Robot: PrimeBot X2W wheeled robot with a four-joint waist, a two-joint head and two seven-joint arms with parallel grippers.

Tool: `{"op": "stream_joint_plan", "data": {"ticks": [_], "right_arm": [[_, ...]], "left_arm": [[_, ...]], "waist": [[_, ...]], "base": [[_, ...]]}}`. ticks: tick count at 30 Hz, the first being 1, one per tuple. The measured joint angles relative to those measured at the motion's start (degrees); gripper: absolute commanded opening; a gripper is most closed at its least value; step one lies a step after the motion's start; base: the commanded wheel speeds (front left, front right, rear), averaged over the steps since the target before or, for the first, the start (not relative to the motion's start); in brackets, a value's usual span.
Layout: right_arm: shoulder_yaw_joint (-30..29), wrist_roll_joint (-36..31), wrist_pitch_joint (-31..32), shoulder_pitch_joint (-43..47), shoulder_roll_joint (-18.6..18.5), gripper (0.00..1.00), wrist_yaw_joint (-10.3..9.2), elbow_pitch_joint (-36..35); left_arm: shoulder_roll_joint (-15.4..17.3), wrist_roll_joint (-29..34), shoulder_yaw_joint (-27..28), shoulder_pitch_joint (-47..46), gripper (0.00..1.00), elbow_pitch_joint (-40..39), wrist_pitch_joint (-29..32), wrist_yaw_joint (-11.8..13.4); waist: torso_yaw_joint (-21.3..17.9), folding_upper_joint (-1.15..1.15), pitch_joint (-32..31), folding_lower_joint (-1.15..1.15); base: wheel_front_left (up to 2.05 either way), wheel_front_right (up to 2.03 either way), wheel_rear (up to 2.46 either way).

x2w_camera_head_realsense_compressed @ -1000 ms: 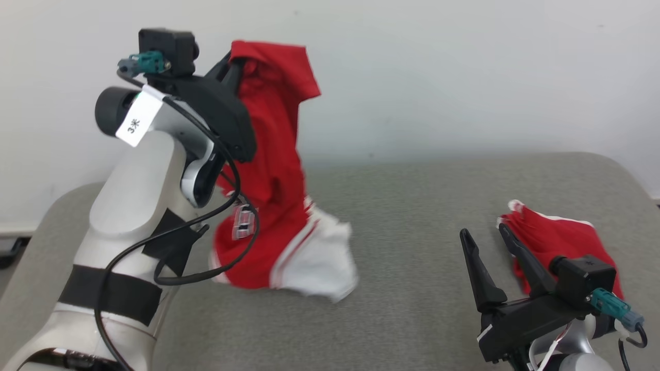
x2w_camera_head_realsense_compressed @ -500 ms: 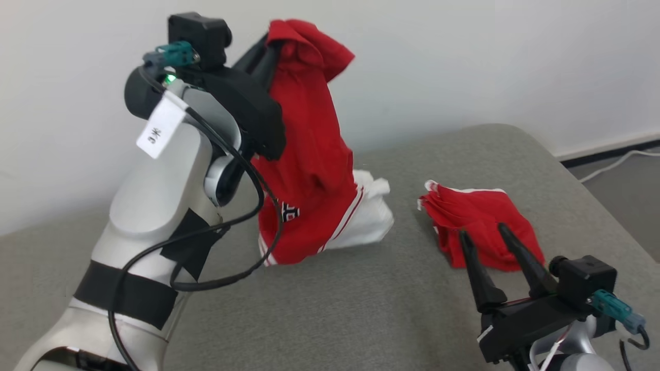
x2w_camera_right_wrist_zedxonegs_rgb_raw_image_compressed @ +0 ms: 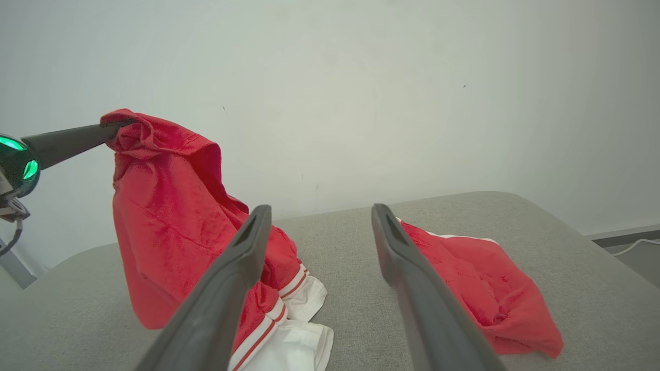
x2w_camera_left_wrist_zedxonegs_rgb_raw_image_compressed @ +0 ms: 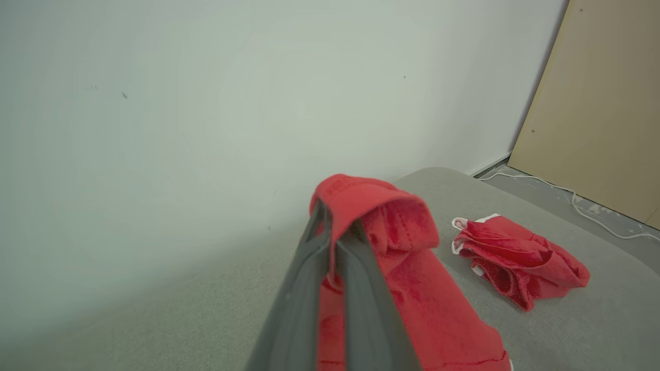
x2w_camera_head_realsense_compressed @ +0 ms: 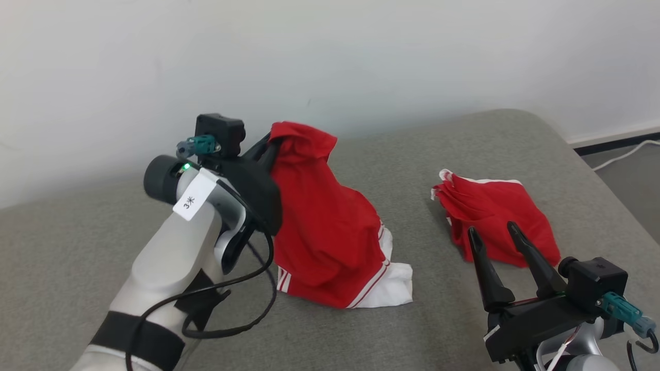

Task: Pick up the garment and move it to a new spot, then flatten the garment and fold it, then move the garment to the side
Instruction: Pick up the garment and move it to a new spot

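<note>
Your left gripper (x2w_camera_head_realsense_compressed: pixel 269 145) had its jaws clamped on the garment (x2w_camera_head_realsense_compressed: pixel 325 232), hem slumped on the surface (x2w_camera_head_realsense_compressed: pixel 423 335); right gripper (x2w_camera_head_realsense_compressed: pixel 491 229) jaws stood apart. Soft, floppy stuff, so I'd grab a free corner.

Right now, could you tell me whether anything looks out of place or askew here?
Nothing is damaged. The red garment hangs bunched from the left gripper, its white hem slumped on the grey surface, and a second red garment lies crumpled near the open right gripper.
</note>
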Motion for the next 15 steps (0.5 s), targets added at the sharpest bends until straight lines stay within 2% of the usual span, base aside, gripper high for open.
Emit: {"op": "stream_joint_plan", "data": {"ticks": [7,10,15], "right_arm": [[-0.41,0.02,-0.34,0.14,0.02,1.00,-0.07,0.36],[-1.19,0.09,-0.74,0.88,-0.05,1.00,-0.48,0.44],[-1.27,0.10,-0.76,1.35,-0.05,1.00,-0.48,0.74]], "left_arm": [[3.47,1.13,-0.01,5.25,0.00,3.47,0.62,0.20],[5.43,1.12,0.37,7.82,0.00,4.71,0.62,1.13],[5.98,0.21,0.91,9.75,0.00,6.80,0.93,1.08]], "waist": [[3.41,0.00,0.16,0.00],[5.58,0.00,-0.07,-0.01],[8.38,0.00,-0.50,-0.01]], "base": [[0.00,0.00,0.00],[0.00,0.00,0.00],[0.00,0.00,0.00]]}}
